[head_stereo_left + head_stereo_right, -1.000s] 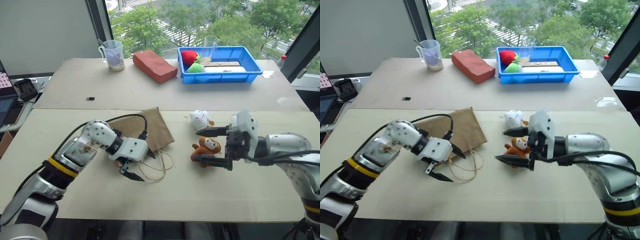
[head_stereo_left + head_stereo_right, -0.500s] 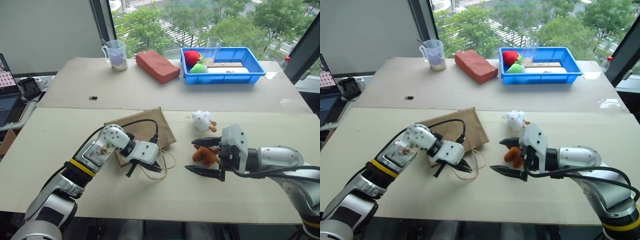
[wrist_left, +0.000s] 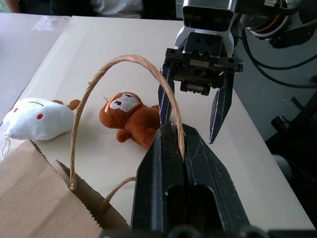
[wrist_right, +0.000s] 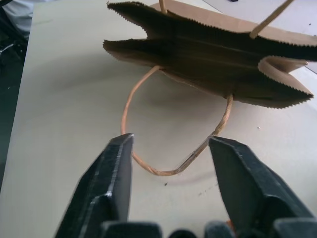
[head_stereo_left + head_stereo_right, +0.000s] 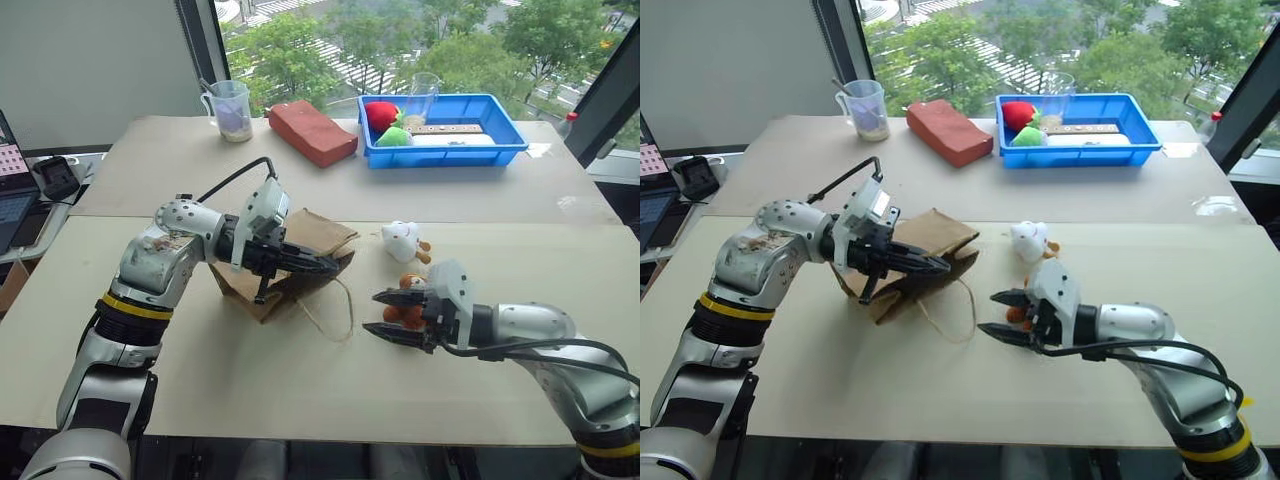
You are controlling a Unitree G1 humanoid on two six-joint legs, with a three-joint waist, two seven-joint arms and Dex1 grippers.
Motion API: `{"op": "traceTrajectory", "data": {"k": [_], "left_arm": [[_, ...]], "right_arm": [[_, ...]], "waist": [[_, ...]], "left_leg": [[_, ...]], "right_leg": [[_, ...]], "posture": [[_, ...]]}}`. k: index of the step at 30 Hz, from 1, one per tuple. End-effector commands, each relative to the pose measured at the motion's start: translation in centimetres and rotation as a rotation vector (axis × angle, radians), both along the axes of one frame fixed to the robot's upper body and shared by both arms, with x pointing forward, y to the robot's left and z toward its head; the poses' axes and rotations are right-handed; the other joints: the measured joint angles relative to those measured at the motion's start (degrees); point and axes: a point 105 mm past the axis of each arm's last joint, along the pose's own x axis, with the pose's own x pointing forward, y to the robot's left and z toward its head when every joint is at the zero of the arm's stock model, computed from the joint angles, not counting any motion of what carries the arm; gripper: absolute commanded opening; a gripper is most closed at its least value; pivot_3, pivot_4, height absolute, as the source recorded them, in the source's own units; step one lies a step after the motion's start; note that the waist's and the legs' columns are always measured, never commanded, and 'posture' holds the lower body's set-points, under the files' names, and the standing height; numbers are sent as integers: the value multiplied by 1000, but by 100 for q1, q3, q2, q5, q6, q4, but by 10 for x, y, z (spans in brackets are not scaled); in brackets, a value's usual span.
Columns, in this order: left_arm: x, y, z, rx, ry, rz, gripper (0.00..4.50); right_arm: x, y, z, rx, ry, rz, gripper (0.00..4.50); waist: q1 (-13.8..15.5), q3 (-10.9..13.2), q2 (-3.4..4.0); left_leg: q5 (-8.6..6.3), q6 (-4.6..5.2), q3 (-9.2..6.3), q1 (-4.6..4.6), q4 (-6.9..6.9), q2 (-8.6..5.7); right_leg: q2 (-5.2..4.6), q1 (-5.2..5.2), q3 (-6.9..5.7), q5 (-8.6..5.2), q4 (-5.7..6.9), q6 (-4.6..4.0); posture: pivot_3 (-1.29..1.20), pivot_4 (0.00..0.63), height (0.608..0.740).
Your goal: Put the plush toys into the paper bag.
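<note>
- Brown kraft paper bag is the centre of the head camera's scene, held partly off the pale counter by the robot's left tool, which is clenched on one cord handle. The bag's long axis runs roughly level and its mouth faces the robot's right, towards the toys. The second handle droops in a loop onto the counter.
- To the bag's right lie the brown monkey and, farther back, the white toy, both outside the bag. The right tool hovers above the monkey with its black fingers partly apart, reaching for the bag's second handle; they have not gripped it yet.
- Left wrist camera: the fingers are pressed together on the handle cord, which arches over the monkey. The monkey lies on its back, face up, head towards the white toy. The right tool hangs over its lower body, fingers apart.
- Right wrist camera: the two fingers frame the loop of the second handle; beyond them is the bag's mouth, a narrow dark slit, barely spread.
- My reading: the step in hand is opening the bag while reaching for the second handle. Next, the mouth needs lifting wider and the second handle a firm pinch.
</note>
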Motion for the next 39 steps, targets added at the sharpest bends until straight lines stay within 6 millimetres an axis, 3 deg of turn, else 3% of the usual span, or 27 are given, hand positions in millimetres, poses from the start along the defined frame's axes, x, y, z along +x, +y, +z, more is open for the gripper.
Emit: {"op": "traceTrajectory", "data": {"k": [1, 2, 3, 4, 8, 14, 21, 25, 32, 35, 39], "left_arm": [[4, 6, 13, -33, -29, 29, 0], [5, 8, 11, -27, -33, 36, 0], [5, 9, 11, -23, -36, 39, 0], [5, 9, 11, -26, -39, 46, 0], [7, 11, 15, -45, -54, 68, 0], [7, 16, 22, -50, -90, 100, 0], [24, 40, 49, -109, -186, 296, 0], [33, 66, 92, -210, -325, 495, 0], [27, 80, 148, -341, -540, 629, 0], [24, 78, 149, -333, -558, 629, 0], [22, 74, 122, -237, -549, 615, 0]], "right_arm": [[16, 25, 8, 61, -61, -1, 1191], [23, 34, 7, 79, -66, -5, 885], [29, 43, 6, 92, -70, -6, 247], [34, 51, 5, 104, -65, -7, 98], [52, 77, -9, 143, -29, -14, 98], [72, 109, -45, 122, 35, -38, 98], [90, 120, -74, 17, 37, -152, 98], [94, 128, -80, -17, 43, -171, 98], [101, 130, -85, -47, 59, -212, 98], [102, 133, -81, -42, 58, -210, 98], [105, 134, -72, -29, 46, -204, 98]], "waist": [[-28, 0, 0], [-67, 0, 0], [-76, 0, 0], [-85, -1, 3], [-111, -3, -9], [-115, -3, -8], [-236, -4, -7], [-270, -5, -9], [-267, -7, -9], [-268, -7, -9], [-276, -8, -7]], "left_leg": [[0, 0, 0, 1, 0, 1], [0, 0, -1, 1, 0, 1], [0, 0, -2, 2, -1, 2], [0, 0, -3, 2, -1, 2], [2, -4, -7, 0, -6, 2], [2, -4, -10, 2, -18, 3], [5, -9, -10, 11, -24, 3], [6, -11, -11, 24, -25, 4], [6, -11, -11, 51, -37, 6], [6, -11, -11, 51, -40, 5], [6, -11, -10, 52, -44, 6]], "right_leg": [[1, 0, 0, 0, 2, 0], [2, -1, 0, 0, 2, 0], [3, -1, 0, 0, 4, 0], [3, -1, 0, 0, 4, 0], [5, -8, 0, 1, 3, -1], [6, -8, -2, 2, 14, -3], [6, -11, -2, 2, 15, -3], [7, -10, -2, 2, 23, -3], [8, 5, -1, 2, 28, -3], [8, 4, -1, 2, 28, -4], [8, 0, 0, 2, 30, -4]], "posture": [[0, 150, 740], [0, 150, 740], [0, 150, 740], [0, 150, 740], [0, 150, 740], [0, 150, 740], [0, 150, 740], [0, 150, 740], [0, 150, 740], [0, 150, 740], [0, 150, 740]]}}
